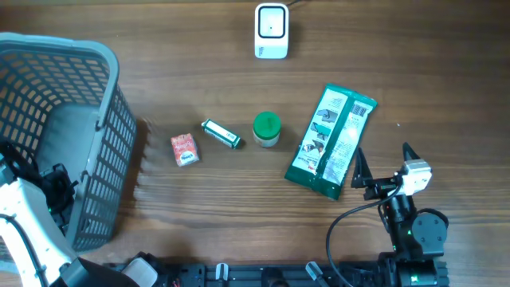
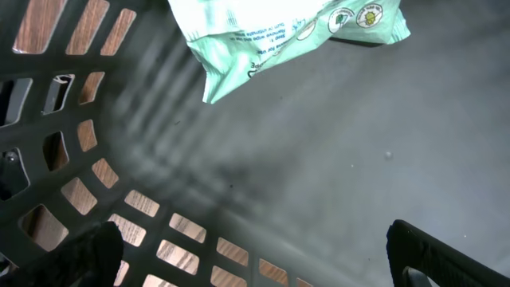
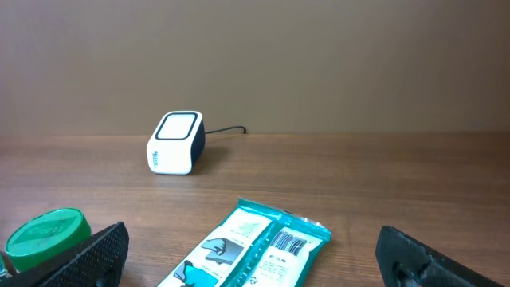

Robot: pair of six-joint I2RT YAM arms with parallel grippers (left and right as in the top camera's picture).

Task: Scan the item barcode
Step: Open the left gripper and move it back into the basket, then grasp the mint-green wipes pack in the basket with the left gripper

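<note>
Teal packet point(image 1: 331, 142): flat glossy rectangle on wooden table point(image 1: 199, 199).

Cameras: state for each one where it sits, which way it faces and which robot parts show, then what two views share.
Overhead: above the table, looking straight down on basket, scanner, green packet and green-lidded jar; shows left arm and right gripper.
Left wrist: inside the basket, facing its floor and a pale green pouch; left fingers at the bottom corners.
Right wrist: low over the table, facing the scanner; right fingers at the bottom corners.
Shared: overhead and right wrist both show scanner, packet and jar.
</note>
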